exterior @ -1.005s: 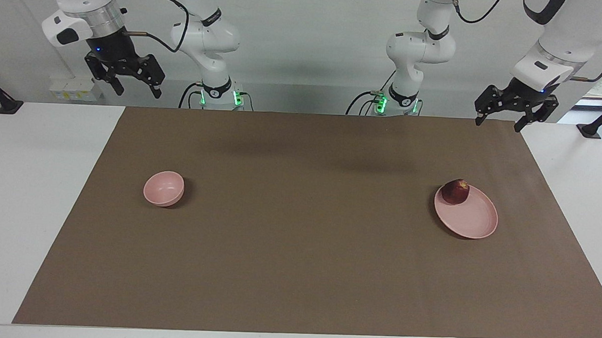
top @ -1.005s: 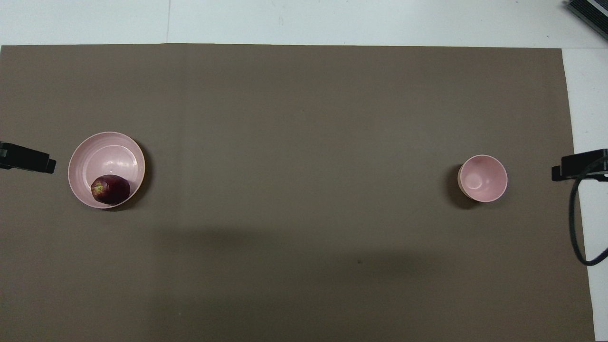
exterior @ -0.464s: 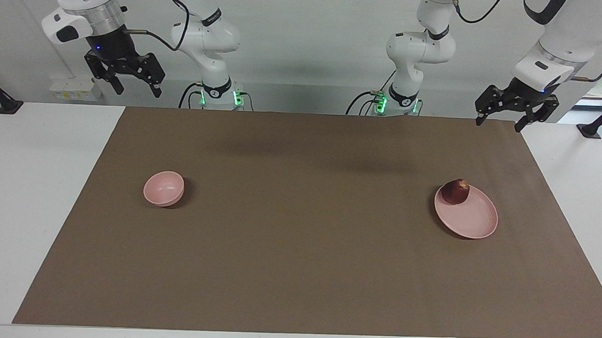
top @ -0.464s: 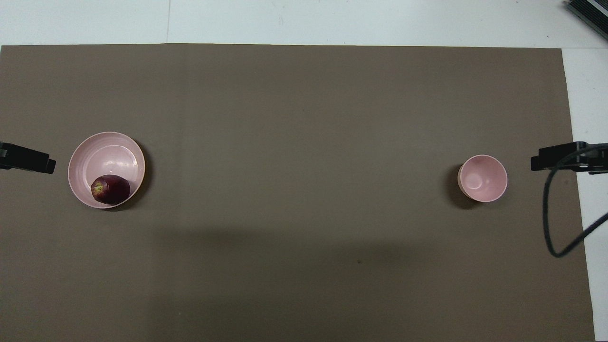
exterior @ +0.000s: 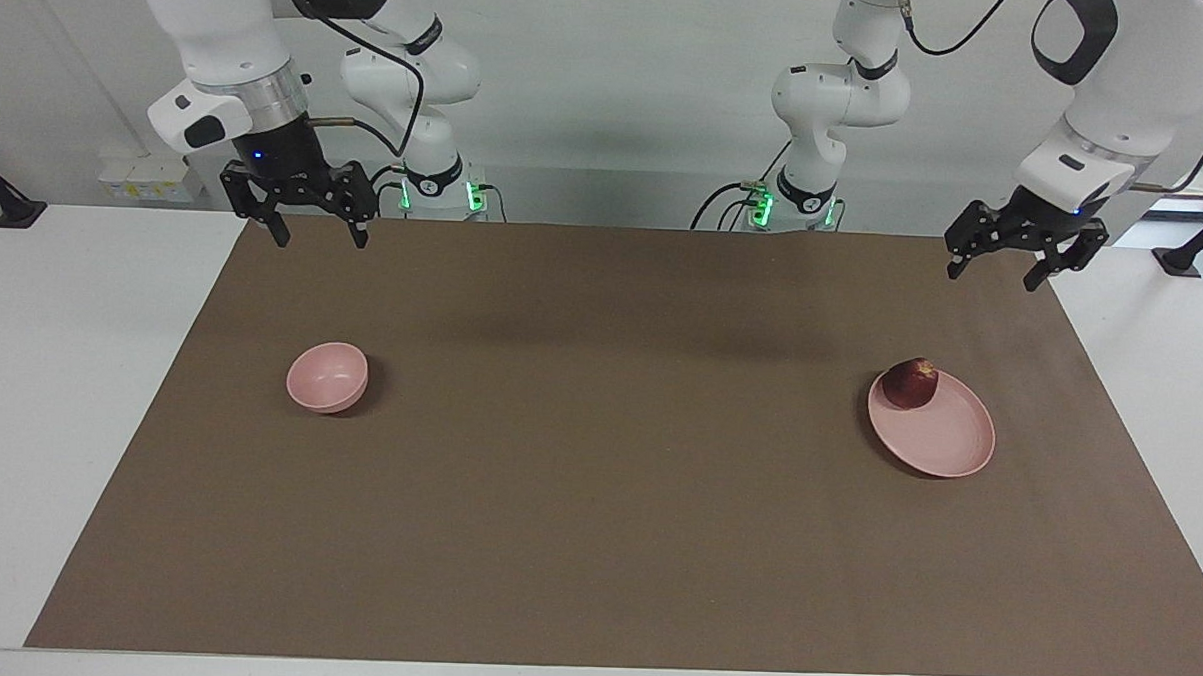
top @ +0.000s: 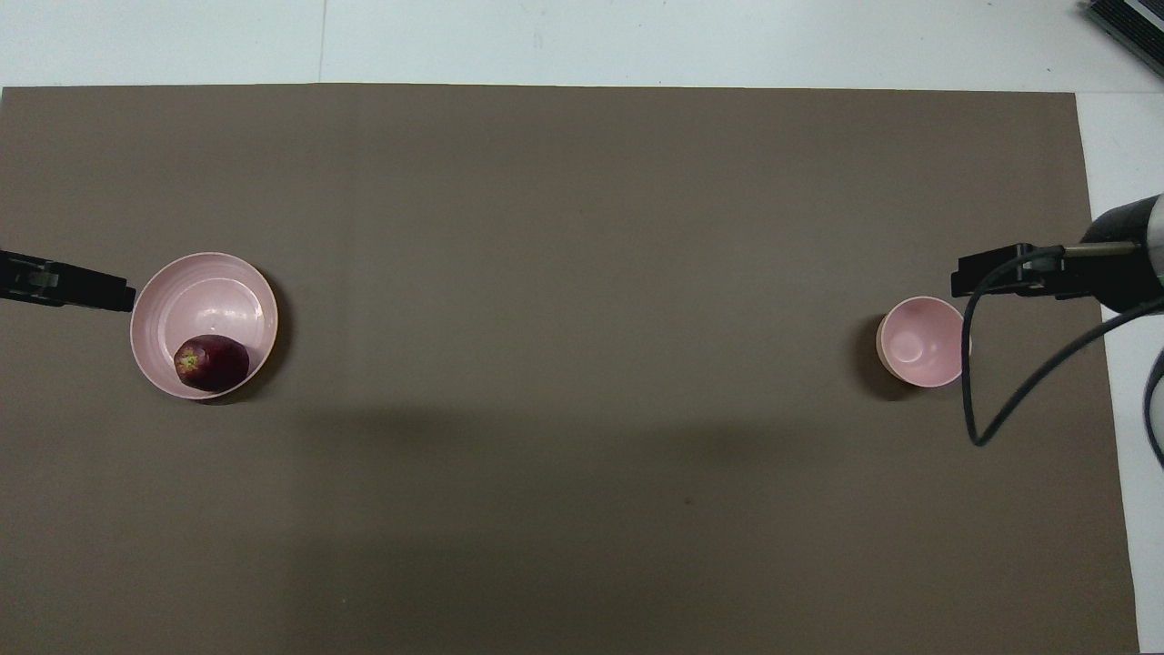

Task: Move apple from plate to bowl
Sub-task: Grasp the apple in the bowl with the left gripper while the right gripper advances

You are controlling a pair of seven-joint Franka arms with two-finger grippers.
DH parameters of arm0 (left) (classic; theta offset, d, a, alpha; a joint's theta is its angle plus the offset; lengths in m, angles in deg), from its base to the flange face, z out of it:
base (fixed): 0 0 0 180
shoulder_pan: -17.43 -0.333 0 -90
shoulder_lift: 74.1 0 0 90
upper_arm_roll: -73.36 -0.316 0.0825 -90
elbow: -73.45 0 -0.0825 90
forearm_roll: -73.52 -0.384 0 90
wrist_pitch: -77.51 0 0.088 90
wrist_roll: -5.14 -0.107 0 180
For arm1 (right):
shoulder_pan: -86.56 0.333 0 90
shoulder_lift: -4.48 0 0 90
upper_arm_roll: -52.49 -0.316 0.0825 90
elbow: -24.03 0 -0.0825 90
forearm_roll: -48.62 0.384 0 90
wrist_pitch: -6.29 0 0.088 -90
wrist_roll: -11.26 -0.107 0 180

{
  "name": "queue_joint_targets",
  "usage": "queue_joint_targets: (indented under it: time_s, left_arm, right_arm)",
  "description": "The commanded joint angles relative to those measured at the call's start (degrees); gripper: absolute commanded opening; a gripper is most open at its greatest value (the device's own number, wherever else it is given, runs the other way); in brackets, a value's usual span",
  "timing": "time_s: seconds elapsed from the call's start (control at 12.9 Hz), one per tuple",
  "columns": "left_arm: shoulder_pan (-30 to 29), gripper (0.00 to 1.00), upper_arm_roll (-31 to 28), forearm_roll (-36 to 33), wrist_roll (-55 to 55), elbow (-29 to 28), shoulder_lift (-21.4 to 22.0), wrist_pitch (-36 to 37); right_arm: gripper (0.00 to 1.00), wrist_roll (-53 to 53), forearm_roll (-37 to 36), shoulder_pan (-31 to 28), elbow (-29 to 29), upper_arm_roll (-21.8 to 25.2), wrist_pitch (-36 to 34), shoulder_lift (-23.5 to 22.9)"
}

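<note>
Reading no brand, label or writing anywhere in either view — only green lights (exterior: 471,194) at the two arm bases.

Hanging in the air over the mat's corner at the left arm's end, the left gripper (exterior: 995,269): fingers (exterior: 953,264) spread well apart, nothing between them, touching nothing. In the overhead view only a dark tip of it shows, at about 9 o'clock of the plate (top: 229,291).

Hanging over the mat's edge nearest the robots at the right arm's end, the right gripper (exterior: 317,235): fingers (exterior: 280,233) likewise wide apart and bare, well above the mat (exterior: 596,498). Seen from overhead, at roughly 1 o'clock of the bowl (top: 920,342), with its black cable (top: 978,400) looping across the bowl's rim (a matter of height, not of contact, going by the facing view).

Sitting on the pale pink plate, the dark red apple (exterior: 909,382) — at the rim nearest the robots, which reads as about 6 o'clock on the plate from overhead, yellowish patch turned upward. Touched by neither gripper.

Standing upright and holding nothing, the small pink bowl toward the right arm's end of the brown mat, well apart from the plate, which lies toward the left arm's end. Lying at about the same nearness to the robots, both dishes.
</note>
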Motion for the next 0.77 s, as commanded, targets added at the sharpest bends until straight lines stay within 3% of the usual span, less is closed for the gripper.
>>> queue_joint_targets:
  time_s: [0.0,0.39,0.7]
  left_arm:
    - [-2.6,1.0,0.4,0.6,-4.0,-7.7,1.6,-7.0]
    - [-2.6,1.0,0.4,1.0,-4.4,-18.2,1.1,-21.1]
    - [-2.6,1.0,0.5,1.1,-4.5,-24.8,-1.8,-27.4]
  right_arm:
    - [1.0,0.1,1.6,0.9,1.6,-0.2,3.0,-0.6]
    - [1.0,-6.7,3.3,3.3,2.0,-0.3,7.3,-3.5]
    - [1.0,-10.5,6.9,4.8,2.0,-0.4,8.0,-5.4]
